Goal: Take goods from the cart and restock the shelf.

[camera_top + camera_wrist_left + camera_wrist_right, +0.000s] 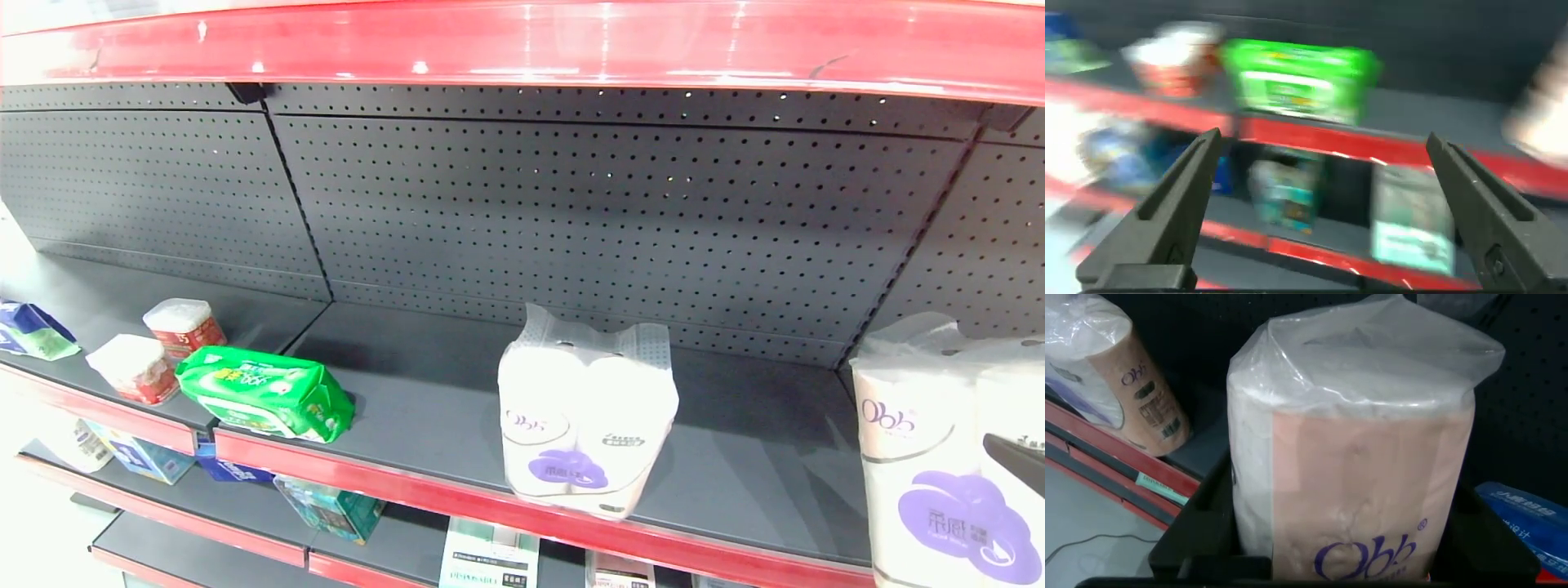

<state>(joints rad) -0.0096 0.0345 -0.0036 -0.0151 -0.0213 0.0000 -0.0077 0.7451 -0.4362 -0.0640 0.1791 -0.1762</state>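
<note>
Here: toilet-paper pack (939, 441) upright, long axis vertical, by the right end of the shelf (735, 457) | right gripper (1347, 547) jaws clamped on its sides | left gripper (1323, 139) jaws wide apart, empty, facing the shelf front.

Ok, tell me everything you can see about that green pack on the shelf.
The green pack is a soft, glossy plastic-wrapped packet, bright green with a white printed panel. It lies flat at the front edge of the dark shelf, turned slightly askew, close beside a red-and-white tub. Nothing grips it.
</note>
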